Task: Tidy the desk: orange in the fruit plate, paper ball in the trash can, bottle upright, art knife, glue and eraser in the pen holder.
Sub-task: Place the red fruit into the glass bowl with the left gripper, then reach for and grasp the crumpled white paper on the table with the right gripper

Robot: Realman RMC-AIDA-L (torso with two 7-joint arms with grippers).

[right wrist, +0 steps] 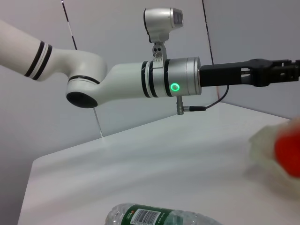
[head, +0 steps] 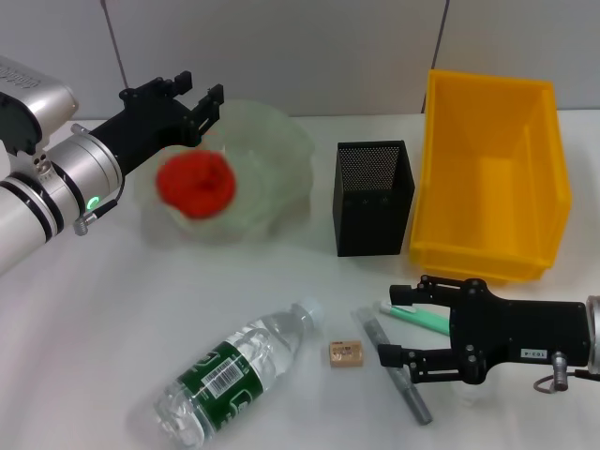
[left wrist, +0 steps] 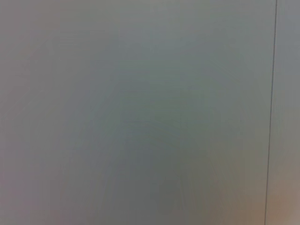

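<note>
Reaching in from the far left, the left pincer point(head: 192, 98) hangs with its black fingers spread and empty, just above the back-left rim of the translucent pale-green wavy-edged fruit plate point(head: 281, 150). Inside that plate lies the bright red-orange round fruit point(head: 195, 184), apart from the fingers. The left wrist view gives only a blank grey surface.

Nearer the front of the white bench point(head: 84, 319), a clear plastic water bottle with a green label point(head: 234, 375) lies on its side, cap end pointing toward the middle. Just to its right sits a small tan block eraser point(head: 345, 354), standing free. Beside that, a slim grey art knife point(head: 392, 377) lies diagonally on the bench, and a green-and-white glue stick point(head: 417, 319) lies just behind it.

Behind these stands the black mesh square pen holder point(head: 373, 199); I cannot tell what, if anything, is inside. To its right is the yellow plastic open-fronted bin point(head: 492, 178), its visible interior bare.

At the right front, the right pincer point(head: 398, 323) sits low with fingers parted, gripping nothing; the glue stick lies between them and the knife crosses the nearer fingertip.
</note>
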